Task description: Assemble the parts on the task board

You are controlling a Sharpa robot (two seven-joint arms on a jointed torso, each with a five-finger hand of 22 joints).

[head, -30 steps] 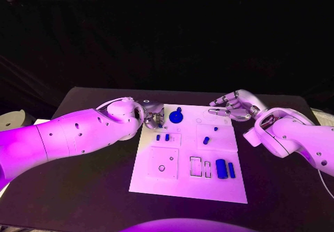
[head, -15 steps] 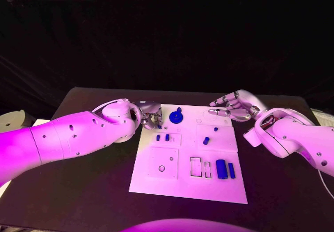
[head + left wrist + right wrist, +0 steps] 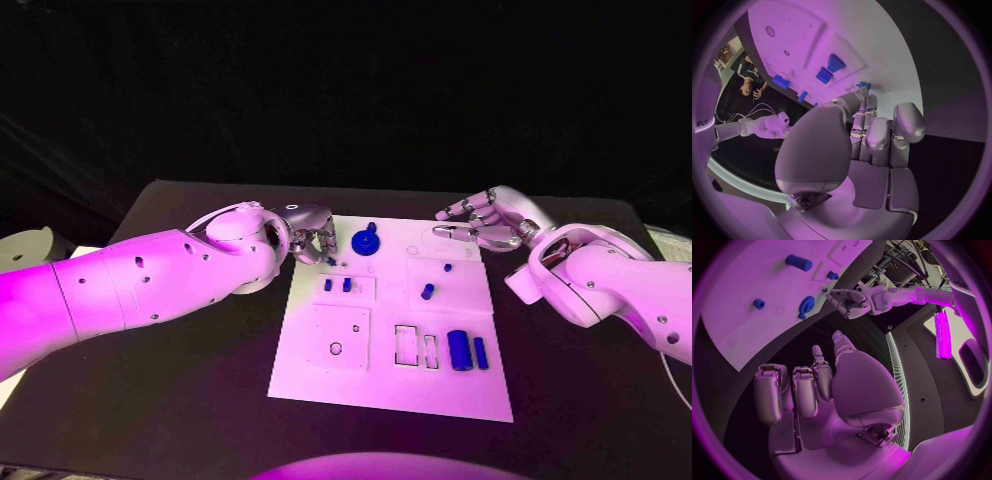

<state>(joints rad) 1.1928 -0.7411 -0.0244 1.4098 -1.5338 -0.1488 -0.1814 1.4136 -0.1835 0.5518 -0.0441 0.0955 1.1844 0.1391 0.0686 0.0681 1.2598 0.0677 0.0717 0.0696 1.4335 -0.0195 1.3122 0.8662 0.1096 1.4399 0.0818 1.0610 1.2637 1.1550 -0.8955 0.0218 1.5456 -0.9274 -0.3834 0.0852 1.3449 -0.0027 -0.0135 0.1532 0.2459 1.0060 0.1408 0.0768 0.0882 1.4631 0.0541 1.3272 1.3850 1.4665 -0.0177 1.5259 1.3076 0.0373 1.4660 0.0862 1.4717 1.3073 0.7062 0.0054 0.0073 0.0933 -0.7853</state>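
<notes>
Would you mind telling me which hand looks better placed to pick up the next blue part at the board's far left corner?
Probably the left hand: it hovers closed over the task board's far left corner, beside small blue parts. The right hand sits off the far right edge.

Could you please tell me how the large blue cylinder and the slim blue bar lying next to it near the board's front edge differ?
The large blue cylinder is thicker and longer than the slim blue bar. The cylinder looks rounded, the bar flatter and narrower. The bar lies nearer the right edge of the white task board. Both are blue and lie lengthwise, parallel, untouched by either hand.
</notes>
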